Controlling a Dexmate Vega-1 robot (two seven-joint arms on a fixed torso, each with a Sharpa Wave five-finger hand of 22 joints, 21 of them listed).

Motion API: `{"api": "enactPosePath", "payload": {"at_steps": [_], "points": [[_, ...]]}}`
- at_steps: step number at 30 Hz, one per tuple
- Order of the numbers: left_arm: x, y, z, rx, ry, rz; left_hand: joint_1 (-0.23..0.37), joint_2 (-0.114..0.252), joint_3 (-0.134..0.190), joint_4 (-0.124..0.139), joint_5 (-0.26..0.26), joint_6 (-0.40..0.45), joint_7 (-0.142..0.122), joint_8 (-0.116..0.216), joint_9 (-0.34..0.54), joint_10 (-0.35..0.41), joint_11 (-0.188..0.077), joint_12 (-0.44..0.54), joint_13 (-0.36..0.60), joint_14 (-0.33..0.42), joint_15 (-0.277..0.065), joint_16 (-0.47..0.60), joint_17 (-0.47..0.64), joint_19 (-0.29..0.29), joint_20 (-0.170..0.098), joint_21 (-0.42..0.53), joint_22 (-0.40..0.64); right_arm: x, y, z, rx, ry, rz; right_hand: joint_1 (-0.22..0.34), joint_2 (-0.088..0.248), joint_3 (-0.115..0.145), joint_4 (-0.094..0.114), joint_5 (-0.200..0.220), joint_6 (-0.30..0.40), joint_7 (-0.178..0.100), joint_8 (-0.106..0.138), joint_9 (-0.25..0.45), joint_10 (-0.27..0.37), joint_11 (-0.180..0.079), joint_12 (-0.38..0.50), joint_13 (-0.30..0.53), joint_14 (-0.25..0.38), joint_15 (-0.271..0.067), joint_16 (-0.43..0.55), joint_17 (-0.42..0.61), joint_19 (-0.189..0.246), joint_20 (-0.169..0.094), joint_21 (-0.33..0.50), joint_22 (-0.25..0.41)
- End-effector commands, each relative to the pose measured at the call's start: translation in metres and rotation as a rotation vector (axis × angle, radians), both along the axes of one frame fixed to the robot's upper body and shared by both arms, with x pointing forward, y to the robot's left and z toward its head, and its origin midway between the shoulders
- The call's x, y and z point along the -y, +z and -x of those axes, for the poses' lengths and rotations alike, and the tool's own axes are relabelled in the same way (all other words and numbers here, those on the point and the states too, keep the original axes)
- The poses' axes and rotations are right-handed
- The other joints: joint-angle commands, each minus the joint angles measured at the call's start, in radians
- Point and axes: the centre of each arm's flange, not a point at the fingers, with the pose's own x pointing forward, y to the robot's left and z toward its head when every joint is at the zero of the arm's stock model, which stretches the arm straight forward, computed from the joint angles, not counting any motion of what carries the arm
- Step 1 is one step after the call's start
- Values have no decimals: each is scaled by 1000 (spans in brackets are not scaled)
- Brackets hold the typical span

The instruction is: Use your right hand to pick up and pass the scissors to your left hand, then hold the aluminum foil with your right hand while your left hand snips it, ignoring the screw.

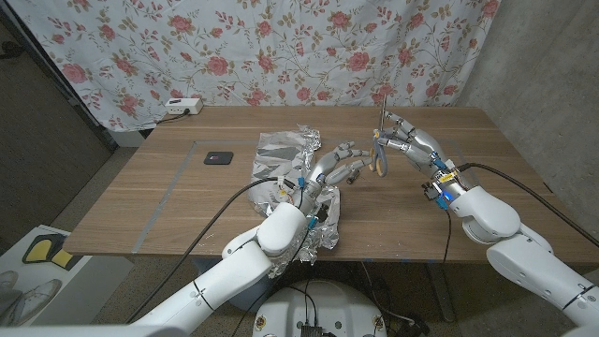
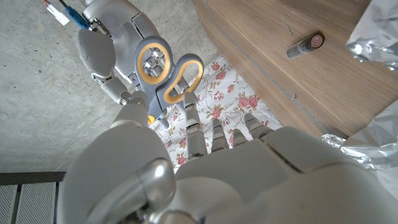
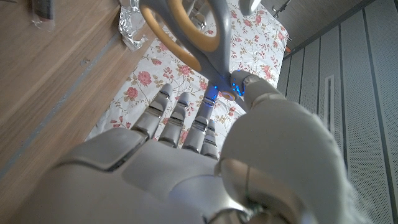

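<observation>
Right now it's the handover step: right hand (image 1: 404, 140) is up off the table w/ the scissors (image 1: 379, 150) clamped in its fingers, blades pointing up, orange-lined handles hanging toward the robot's left. Left hand (image 1: 335, 167) is raised just beside them, fingers spread and reaching, nothing in it yet. In the left wrist view the handle loops (image 2: 163, 67) sit right past the left fingertips (image 2: 188, 102), near touching, but can't tell if any finger is actually through a loop. Right wrist view shows the same scissors (image 3: 199, 37) pinched between thumb and fingers, close to the lens.

Foil (image 1: 285, 150) lies crumpled on the table (image 1: 187, 187) under and behind the left arm, part of it trailing to the near edge. It's untouched by either hand, so hold-and-snip isn't started. Small black thing (image 1: 219, 157) sits on the wood left of the foil; a dark cylinder (image 2: 305, 43) shows near the foil in the left wrist view, prob. the screw to leave alone, not sure.

Next move, as I read it: left fingers need to thread or close on the handles and get a firm hold before the right lets go. Blades are up and the grip is up high, so an early release could drop them. After that right goes down to pin the foil
</observation>
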Motion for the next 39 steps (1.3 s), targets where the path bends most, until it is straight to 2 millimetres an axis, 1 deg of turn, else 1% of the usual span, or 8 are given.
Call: {"api": "enactPosePath", "payload": {"at_steps": [1,27,32,33,34,36,38,39], "points": [[3,-3,-5,-18,-28,-11,21,5,11,-4,8,17,-8,7,6,11,-4,6,5,-7,-3,5,1,3,2,7,2,-11,2,3,1,26,-16,4,7,-1,-2,5,11,2,2,3,12,-16,40,32,-4,-166,4,2,-1,1,6,4],[8,-7,-6,-29,-69,-8,51,11,23,-4,18,31,-30,5,6,18,-19,8,4,-4,-2,5,0,8,-1,8,2,-22,-4,2,-10,52,-15,1,7,-3,0,9,11,2,2,3,10,-15,44,29,-4,-164,5,2,-1,2,6,4],[8,-10,-7,-37,-88,5,60,14,27,-4,21,43,-29,7,6,23,-23,9,4,0,-8,6,0,8,-1,8,2,-24,-3,2,-10,63,-10,0,7,-5,0,9,11,4,2,3,11,-3,45,27,-3,-165,6,3,12,9,11,3],[8,-10,-8,-39,-86,6,62,15,28,-4,22,45,-30,7,6,23,-23,9,4,1,-8,6,0,9,0,8,2,-24,-3,3,-10,64,-11,0,7,-5,0,9,11,4,2,3,10,-7,45,27,-3,-165,5,3,15,9,11,3],[8,-10,-8,-39,-86,7,64,16,29,-4,22,46,-29,8,6,24,-23,9,4,1,-7,6,0,9,0,8,2,-24,-2,3,-11,66,-10,0,7,-4,0,10,10,4,2,3,10,-4,46,27,-4,-164,5,3,15,13,11,3],[9,-11,-8,-39,-84,5,68,17,31,-5,24,49,-27,8,6,25,-25,10,4,2,-7,7,0,11,1,8,2,-25,-2,3,-13,72,-11,2,11,-7,0,9,10,5,2,3,9,-7,48,28,7,-168,11,5,17,43,10,3],[10,-11,-8,-41,-87,6,75,21,35,-6,26,52,-27,8,6,27,-25,10,4,3,-6,6,0,13,3,9,2,-26,-2,3,-14,75,-10,3,11,-6,0,9,10,5,2,3,10,-9,49,29,11,-167,12,5,23,53,12,3],[11,-11,-9,-41,-87,8,93,33,46,-9,33,54,-27,7,6,28,-20,10,4,6,-3,7,0,16,6,10,2,-27,-2,3,-15,75,-9,3,11,-6,-1,10,10,4,2,3,9,-6,49,28,13,-165,12,5,25,58,12,3]]}}
